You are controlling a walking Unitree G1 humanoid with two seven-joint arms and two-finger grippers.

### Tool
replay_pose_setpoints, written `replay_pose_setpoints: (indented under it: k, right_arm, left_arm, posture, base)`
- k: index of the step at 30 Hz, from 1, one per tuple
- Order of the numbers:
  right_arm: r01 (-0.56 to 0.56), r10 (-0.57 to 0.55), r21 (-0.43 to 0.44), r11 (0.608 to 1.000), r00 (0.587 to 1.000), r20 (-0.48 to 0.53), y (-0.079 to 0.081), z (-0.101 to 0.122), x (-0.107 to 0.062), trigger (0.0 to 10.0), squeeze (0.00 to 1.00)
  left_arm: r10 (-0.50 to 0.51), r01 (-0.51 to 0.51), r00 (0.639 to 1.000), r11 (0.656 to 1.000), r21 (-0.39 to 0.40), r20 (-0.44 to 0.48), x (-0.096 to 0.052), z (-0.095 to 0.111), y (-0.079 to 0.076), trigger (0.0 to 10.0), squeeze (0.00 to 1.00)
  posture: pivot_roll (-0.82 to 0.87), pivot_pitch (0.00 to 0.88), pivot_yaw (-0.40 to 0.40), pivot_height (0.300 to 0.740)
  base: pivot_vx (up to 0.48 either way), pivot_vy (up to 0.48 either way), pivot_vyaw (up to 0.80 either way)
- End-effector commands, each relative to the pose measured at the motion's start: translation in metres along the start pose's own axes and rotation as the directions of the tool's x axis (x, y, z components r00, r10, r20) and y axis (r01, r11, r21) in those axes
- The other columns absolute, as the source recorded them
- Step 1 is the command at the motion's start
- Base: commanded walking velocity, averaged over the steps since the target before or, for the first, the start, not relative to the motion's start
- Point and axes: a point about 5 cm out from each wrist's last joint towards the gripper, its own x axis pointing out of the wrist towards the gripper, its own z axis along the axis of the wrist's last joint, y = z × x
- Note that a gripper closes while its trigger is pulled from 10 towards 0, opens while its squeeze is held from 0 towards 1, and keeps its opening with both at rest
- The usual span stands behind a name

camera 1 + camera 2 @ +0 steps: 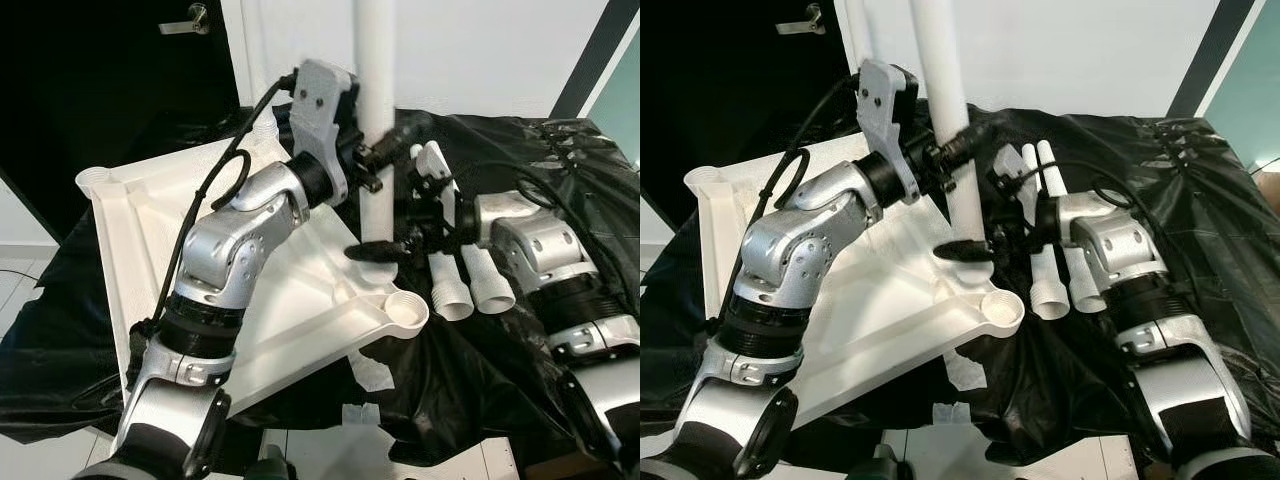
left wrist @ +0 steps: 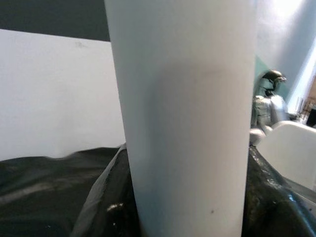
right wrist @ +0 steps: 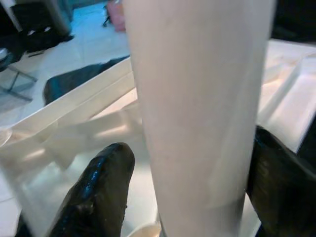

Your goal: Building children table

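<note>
A: Left eye view, first entry: the white table leg (image 1: 376,120) stands upright over the upturned white tabletop (image 1: 180,260), its foot near the tabletop's 3 o'clock edge, above and behind the open corner socket (image 1: 405,310). Why held in two places?

B: Judgement: one grip steadies, the other steers. The left gripper (image 1: 372,165) is clamped on the leg partway up, coming in from 9 o'clock. The right gripper (image 1: 385,250) takes it low, from 3 o'clock, black fingers (image 3: 96,192) on either side of the tube, as the right wrist view shows. Whether those fingers actually press the leg cannot be told.

A: Is the leg seated?

B: Cannot tell; the lower end is hidden behind the right gripper's fingers.

A: Appearance of the parts?

B: Leg: plain smooth white tube, matte, no marks. Tabletop: moulded white plastic, ribbed underside up, round sockets at its corners, another at 10 o'clock (image 1: 92,180).

A: Surroundings?

B: Two spare legs (image 1: 470,280) lie side by side at 3 o'clock of the tabletop, just beside the right arm, probably staged for later. Everything rests on a crumpled black sheet (image 1: 500,350).
</note>
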Motion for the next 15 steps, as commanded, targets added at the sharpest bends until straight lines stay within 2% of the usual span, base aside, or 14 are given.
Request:
replay_pose_setpoints:
  k: [1,3,6,10,11,13,15]
  right_arm:
    - [0.006,-0.006,-0.005,1.000,1.000,-0.005,0.000,0.002,0.001,10.0,0.00]
    - [0.047,-0.047,0.000,0.999,0.999,0.000,-0.001,0.002,0.004,10.0,0.00]
    - [0.283,-0.283,0.018,0.959,0.959,-0.003,-0.006,-0.001,0.018,10.0,0.00]
    - [0.325,-0.325,0.028,0.945,0.946,-0.005,-0.006,-0.002,0.020,10.0,0.00]
    - [0.370,-0.370,0.028,0.929,0.929,-0.001,-0.005,-0.003,0.023,10.0,0.00]
    - [0.370,-0.370,0.028,0.929,0.929,-0.001,-0.005,-0.003,0.023,10.0,0.00]
    - [0.468,-0.468,0.011,0.884,0.884,-0.001,-0.003,-0.005,0.032,10.0,0.00]
  left_arm:
    - [0.081,-0.081,0.996,0.997,0.009,0.021,0.001,0.005,0.006,10.0,0.00]
    - [0.105,-0.106,0.994,0.994,0.011,0.028,0.002,0.007,0.009,10.0,0.00]
    - [0.254,-0.254,0.967,0.967,-0.020,0.015,0.005,0.006,0.025,10.0,0.00]
    - [0.289,-0.289,0.957,0.957,-0.032,0.012,0.005,0.005,0.028,10.0,0.00]
    - [0.318,-0.317,0.948,0.947,-0.046,0.010,0.005,0.005,0.031,10.0,0.00]
    - [0.318,-0.317,0.948,0.947,-0.046,0.010,0.005,0.005,0.031,10.0,0.00]
    - [0.374,-0.372,0.928,0.924,-0.086,0.000,0.009,0.005,0.030,10.0,0.00]
  posture:
    - [0.12,0.003,-0.029,0.740]
    - [0.12,0.003,-0.029,0.740]
    - [0.12,0.011,-0.030,0.740]
    - [0.12,0.011,-0.030,0.740]
    - [0.12,0.019,-0.026,0.740]
    - [0.12,0.019,-0.026,0.740]
    - [0.12,0.022,-0.022,0.740]
  base:
    - [0.000,0.000,0.00]
    - [0.000,0.000,0.00]
    - [0.000,0.000,0.00]
    - [0.000,0.000,0.00]
    - [0.000,0.000,0.00]
    - [0.000,0.000,0.00]
    - [0.000,0.000,0.00]
